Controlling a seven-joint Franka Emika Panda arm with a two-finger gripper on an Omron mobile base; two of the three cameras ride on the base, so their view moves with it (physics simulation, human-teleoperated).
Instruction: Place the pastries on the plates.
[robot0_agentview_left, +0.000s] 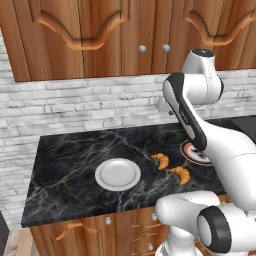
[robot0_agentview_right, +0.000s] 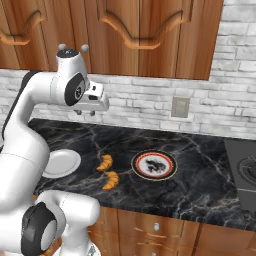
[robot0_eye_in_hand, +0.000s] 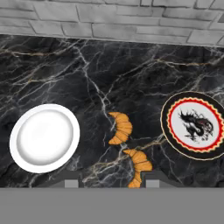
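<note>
On the surface (robot0_eye_in_hand: 65, 65) below me, two plates lie well apart, with two croissants between them. The plain plate (robot0_eye_in_hand: 44, 137) sits to the left, the ringed plate (robot0_eye_in_hand: 195, 124) to the right. The far croissant (robot0_eye_in_hand: 120, 127) lies nearer the wall (robot0_eye_in_hand: 113, 19); the near croissant (robot0_eye_in_hand: 139, 165) lies just beside it, toward the front edge and slightly right. Neither touches a plate. Behind the surface runs the wall, with cabinets (robot0_agentview_right: 125, 35) above it. A stove (robot0_agentview_right: 245, 172) sits at the right end.
</note>
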